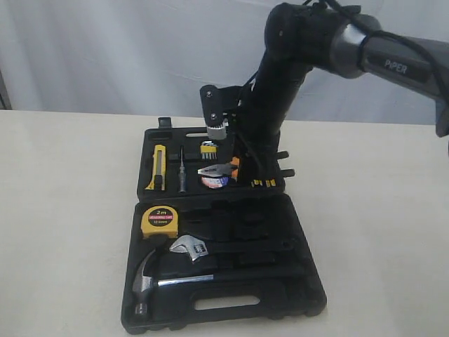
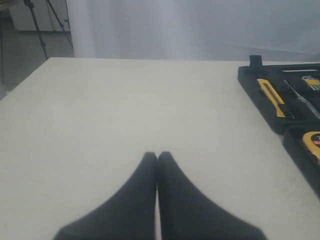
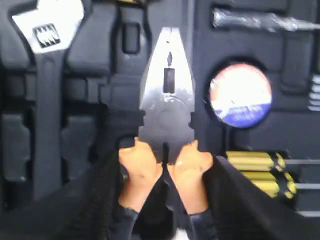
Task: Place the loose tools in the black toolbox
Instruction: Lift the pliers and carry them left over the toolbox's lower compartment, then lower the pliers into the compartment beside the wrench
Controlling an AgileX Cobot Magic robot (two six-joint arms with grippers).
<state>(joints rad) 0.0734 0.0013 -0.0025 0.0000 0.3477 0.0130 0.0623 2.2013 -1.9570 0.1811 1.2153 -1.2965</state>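
Right jaws clamped on orange handles of pliers (image 3: 166, 100), nose out, over far half of black toolbox (image 1: 188, 139), likely lining up with a recess. Tape roll (image 1: 214, 182) seated at 6 o'clock of them. Left jaws closed, empty, above counter (image 2: 125, 100), parked clear.

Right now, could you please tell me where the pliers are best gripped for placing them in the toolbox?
Grip the pliers by their orange handles, coming from the handle end and squeezing across both, as the right tool seems to do. The steel head tapers, so leaving it free likely lets it lead into the toolbox.
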